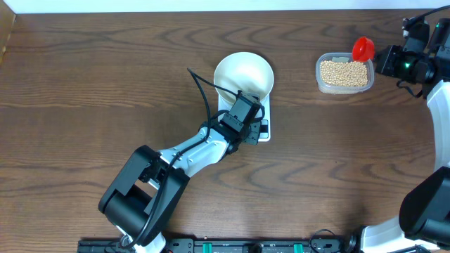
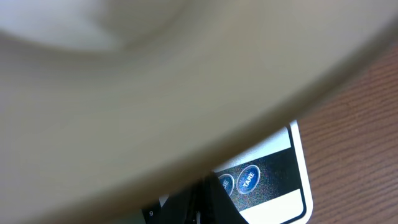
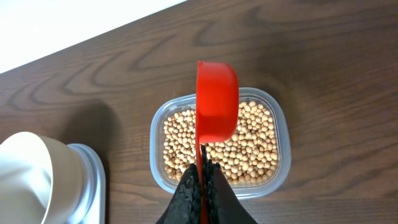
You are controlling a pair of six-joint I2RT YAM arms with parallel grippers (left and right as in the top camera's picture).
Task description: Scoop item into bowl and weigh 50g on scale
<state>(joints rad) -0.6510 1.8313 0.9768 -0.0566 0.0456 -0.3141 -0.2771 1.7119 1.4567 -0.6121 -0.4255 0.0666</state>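
Bowl (image 2: pixel 155 81) blocks the left gripper (image 2: pixel 205 199) (cannot tell its state); right gripper (image 3: pixel 200 186) pinches scoop (image 3: pixel 217 102) over beans (image 3: pixel 255 149).

The round white bowl (image 2: pixel 186 93) is blurred in the left wrist view and hides the small white rectangular scale (image 2: pixel 273 213) except its corner at 5 o'clock.

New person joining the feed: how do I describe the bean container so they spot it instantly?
On the wooden table, look right of the white bowl on the scale, toward the far edge. There sits the clear tub, a red scoop over its corner. It is the only see-through, rounded-rectangular container, and the only one filled with tan beans.
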